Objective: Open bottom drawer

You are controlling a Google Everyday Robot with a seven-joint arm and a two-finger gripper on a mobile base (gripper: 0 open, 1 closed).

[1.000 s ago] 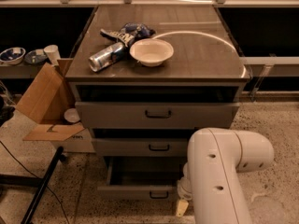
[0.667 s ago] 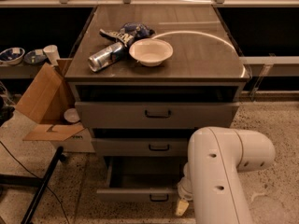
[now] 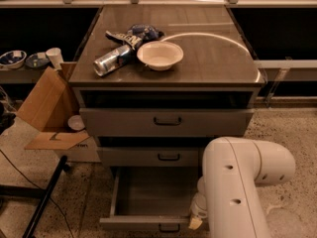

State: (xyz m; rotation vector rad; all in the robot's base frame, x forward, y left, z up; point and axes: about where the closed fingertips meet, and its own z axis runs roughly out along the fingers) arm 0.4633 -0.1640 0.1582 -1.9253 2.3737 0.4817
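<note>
The bottom drawer (image 3: 148, 195) of the grey cabinet stands pulled out, its plain grey inside showing. Its narrow front panel (image 3: 143, 223) sits at the lower edge of the view with a small black bar handle (image 3: 169, 228). My white arm (image 3: 237, 182) fills the lower right. The gripper (image 3: 195, 222) is low beside the drawer's front right corner, mostly hidden behind the arm. The middle drawer (image 3: 168, 156) and the top drawer (image 3: 167, 121) above are partly open.
On the cabinet top (image 3: 213, 53) lie a white bowl (image 3: 160, 55), a tipped can (image 3: 113, 61) and a dark snack bag (image 3: 136, 33). An open cardboard box (image 3: 49, 113) stands at the left. A black stand leg (image 3: 44, 197) crosses the floor at lower left.
The bottom drawer has slid further out toward the camera. The arm has stayed at lower right.
</note>
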